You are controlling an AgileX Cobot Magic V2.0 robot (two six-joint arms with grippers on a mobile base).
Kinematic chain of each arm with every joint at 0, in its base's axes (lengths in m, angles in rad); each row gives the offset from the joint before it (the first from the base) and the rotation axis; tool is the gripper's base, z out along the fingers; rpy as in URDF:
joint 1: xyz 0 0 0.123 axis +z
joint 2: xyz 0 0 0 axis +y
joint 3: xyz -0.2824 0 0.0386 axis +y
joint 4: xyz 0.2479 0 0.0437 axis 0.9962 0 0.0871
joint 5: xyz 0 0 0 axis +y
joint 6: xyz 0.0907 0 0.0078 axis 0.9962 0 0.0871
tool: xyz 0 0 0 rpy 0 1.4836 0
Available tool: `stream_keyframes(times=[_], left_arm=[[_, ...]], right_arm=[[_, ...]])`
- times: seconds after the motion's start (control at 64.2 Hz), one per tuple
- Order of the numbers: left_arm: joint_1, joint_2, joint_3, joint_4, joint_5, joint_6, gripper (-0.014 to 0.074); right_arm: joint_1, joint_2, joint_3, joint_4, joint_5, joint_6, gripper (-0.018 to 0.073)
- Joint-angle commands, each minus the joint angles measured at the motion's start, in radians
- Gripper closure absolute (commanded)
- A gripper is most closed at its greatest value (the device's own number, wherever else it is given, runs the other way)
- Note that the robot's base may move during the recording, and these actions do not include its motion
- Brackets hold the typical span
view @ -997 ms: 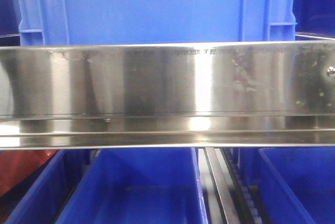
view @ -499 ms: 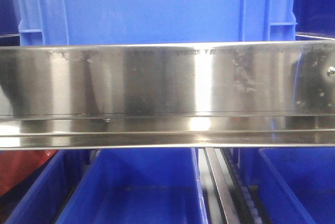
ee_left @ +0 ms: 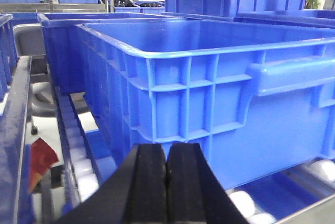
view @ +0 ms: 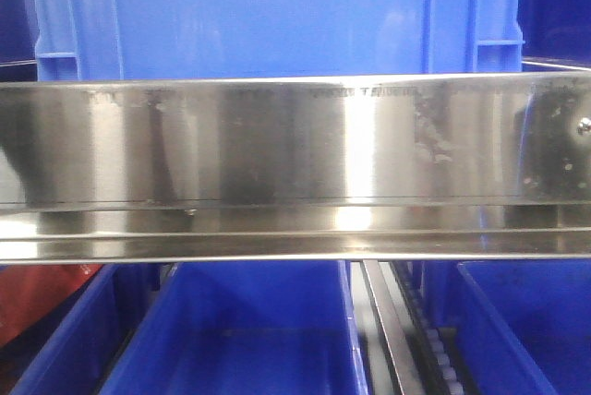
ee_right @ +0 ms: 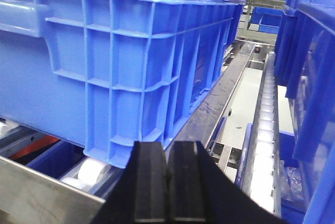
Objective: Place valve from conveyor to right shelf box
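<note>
I see a large blue ribbed crate (ee_left: 220,103) resting on white rollers (ee_left: 84,166), more blue bins (view: 240,340) below, and something red (view: 42,298) at lower left

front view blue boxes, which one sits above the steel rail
The big blue box at the top, ribbed sides, standing behind the steel rail. The other boxes sit open below it.

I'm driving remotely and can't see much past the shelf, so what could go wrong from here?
1. Both grippers, left and right, look shut with nothing between the fingers, and no valve shows in any view; it may never have been picked up.
2. Both sit close to a blue crate; a forward move might strike its wall.
3. The steel rail fills the front camera, hiding both arms.
</note>
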Motion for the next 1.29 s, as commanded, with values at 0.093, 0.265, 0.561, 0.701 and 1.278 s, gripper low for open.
stream_keyframes(times=[0.093,0.265,0.561,0.701,1.278], left_arm=[[0.066,-0.097,0.057,-0.031,-0.004,0.0,0.0708],[0.218,-0.275,0.185,-0.031,-0.006,0.025,0.0708],[0.412,-0.48,0.392,-0.054,-0.022,0.054,0.0708],[0.428,-0.48,0.441,-0.054,-0.083,0.054,0.0708],[0.428,-0.48,0.441,0.017,-0.05,-0.01,0.0708]], right_arm=[[-0.003,-0.004,0.002,-0.009,-0.026,0.003,0.0714],[-0.003,-0.004,0.002,-0.009,-0.026,0.003,0.0714],[-0.003,-0.004,0.002,-0.009,-0.026,0.003,0.0714],[-0.003,-0.004,0.002,-0.009,-0.026,0.003,0.0714],[-0.003,-0.004,0.002,-0.009,-0.026,0.003,0.0714]])
